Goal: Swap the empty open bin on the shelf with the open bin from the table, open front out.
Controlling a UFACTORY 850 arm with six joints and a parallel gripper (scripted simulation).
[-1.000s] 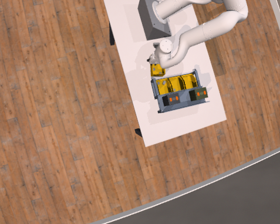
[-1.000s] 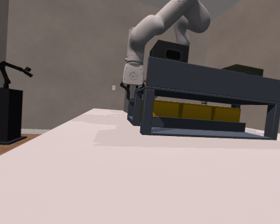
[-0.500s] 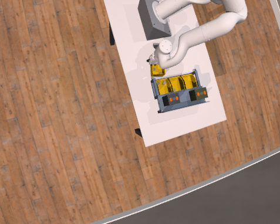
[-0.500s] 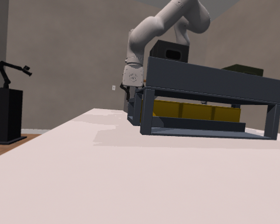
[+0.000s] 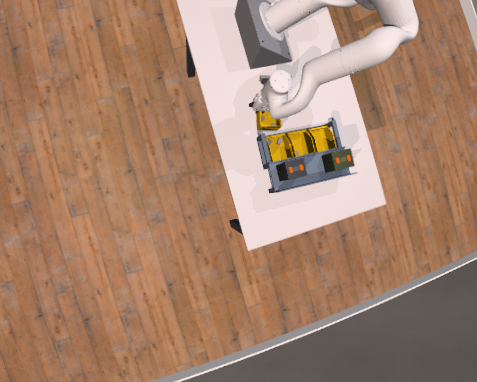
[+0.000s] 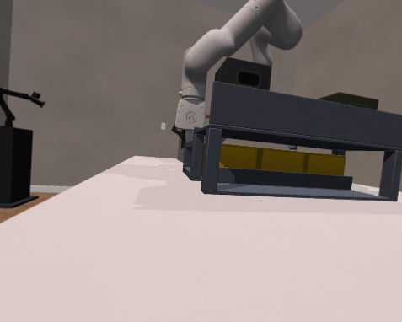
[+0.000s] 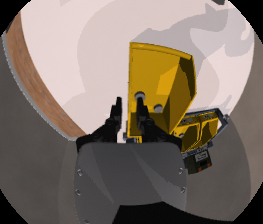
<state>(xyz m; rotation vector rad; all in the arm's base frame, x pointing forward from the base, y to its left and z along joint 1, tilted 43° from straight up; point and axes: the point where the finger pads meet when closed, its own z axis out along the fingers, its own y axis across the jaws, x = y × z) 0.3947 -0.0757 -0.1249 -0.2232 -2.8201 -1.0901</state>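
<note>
Near the blue-grey metal-look rack (image 5: pixel 309 167) (image 6: pixel 308 107), a smooth yellow open bin (image 5: pixel 269 121) (image 7: pixel 154 70) holds round grey parts (image 7: pixel 158 108). Its long axis seems to run away from the gripper (image 5: pixel 254 105) (image 6: pixel 182 146) (image 7: pixel 129 100); where its front faces, I cannot tell. Narrowly parted black fingers grip nothing, one overlapping the bin in the wrist view.
</note>
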